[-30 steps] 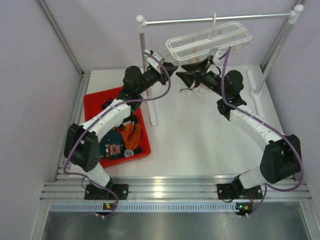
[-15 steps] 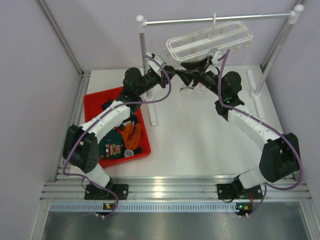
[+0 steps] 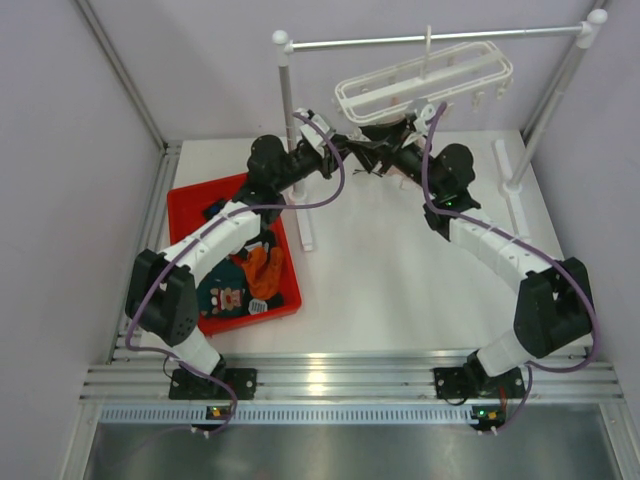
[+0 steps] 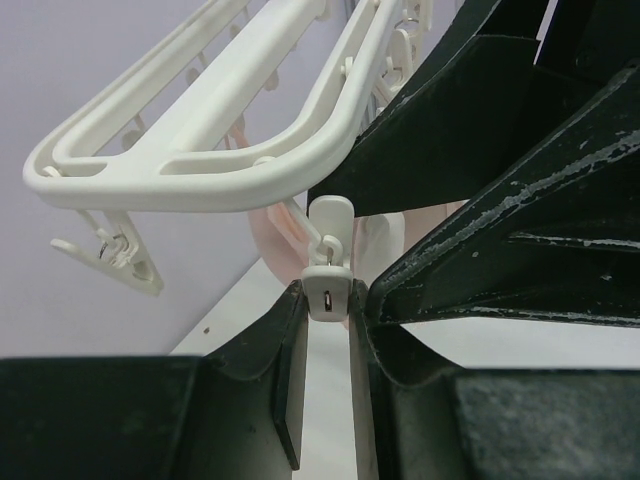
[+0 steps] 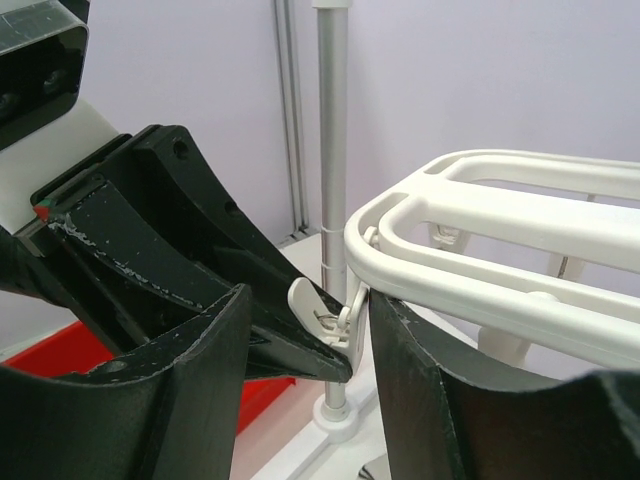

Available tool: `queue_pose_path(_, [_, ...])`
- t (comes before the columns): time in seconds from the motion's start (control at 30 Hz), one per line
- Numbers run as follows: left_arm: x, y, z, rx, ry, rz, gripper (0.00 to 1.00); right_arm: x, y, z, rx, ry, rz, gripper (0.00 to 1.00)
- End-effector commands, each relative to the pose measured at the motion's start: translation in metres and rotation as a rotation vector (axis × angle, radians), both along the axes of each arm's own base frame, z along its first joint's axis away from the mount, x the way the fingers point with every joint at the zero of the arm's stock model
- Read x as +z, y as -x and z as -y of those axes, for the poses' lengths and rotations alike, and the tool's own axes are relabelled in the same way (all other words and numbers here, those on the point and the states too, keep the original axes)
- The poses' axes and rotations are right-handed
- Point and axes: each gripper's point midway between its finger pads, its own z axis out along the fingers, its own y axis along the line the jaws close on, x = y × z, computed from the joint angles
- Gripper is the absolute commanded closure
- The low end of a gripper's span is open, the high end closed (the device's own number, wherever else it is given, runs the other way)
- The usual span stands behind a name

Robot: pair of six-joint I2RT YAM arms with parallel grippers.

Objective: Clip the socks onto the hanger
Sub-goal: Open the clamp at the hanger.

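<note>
While hooked over the middle of the metal rail (image 3: 540, 30), hangs just beneath it as a flat white grid frame: the hanger (image 3: 420, 80), long axis nearly along the rail but skewed, left end standing out on the rail's near side, right end close under it. Dangling from that left end on a short link, pointing straight down: one clip (image 4: 328, 285).

Pinched at its lower body by the left gripper (image 4: 327, 305), fingers set narrow and pressed against both sides of it. Straddled as well by the right gripper (image 5: 308, 300), spread wide, with the clip and a left fingertip in the gap and nothing visibly gripped.

Meeting nose to nose below the left half of the rail, both wrists raised. Left arm stretched long from its base, passing the rail's left post. Right arm bent at the elbow, reaching in from beneath the rail's right half.

Down on the near side of the rail, just left of the foot of its left post: red bin (image 3: 190, 200), the socks (image 3: 245, 280) heaped inside, orange and dark teal among them, well apart from both grippers.
</note>
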Motion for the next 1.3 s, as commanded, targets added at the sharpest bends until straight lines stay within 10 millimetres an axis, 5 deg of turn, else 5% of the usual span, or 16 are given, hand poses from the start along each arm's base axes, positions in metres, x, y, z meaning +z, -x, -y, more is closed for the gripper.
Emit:
queue_pose_path(0.0, [0.03, 0.017, -0.001, -0.032, 0.019, 0.081, 0.94, 0.025, 0.007, -0.006, -0.008, -0.026, 0.104, 0.5])
queue_pose_path(0.53, [0.032, 0.02, 0.004, -0.039, 0.01, 0.098, 0.94, 0.004, -0.017, -0.011, -0.075, 0.027, -0.025, 0.57])
queue_pose_path(0.77, [0.032, 0.021, 0.004, -0.043, 0.005, 0.108, 0.93, -0.001, -0.023, -0.011, -0.093, 0.048, -0.06, 0.85])
queue_pose_path(0.87, [0.033, 0.022, 0.003, -0.039, 0.006, 0.107, 0.86, 0.004, -0.026, -0.007, -0.105, 0.043, -0.076, 0.99])
queue_pose_path(1.27, [0.034, 0.024, -0.011, 0.026, 0.003, 0.068, 0.53, 0.021, -0.024, 0.004, -0.068, -0.029, -0.144, 1.0])
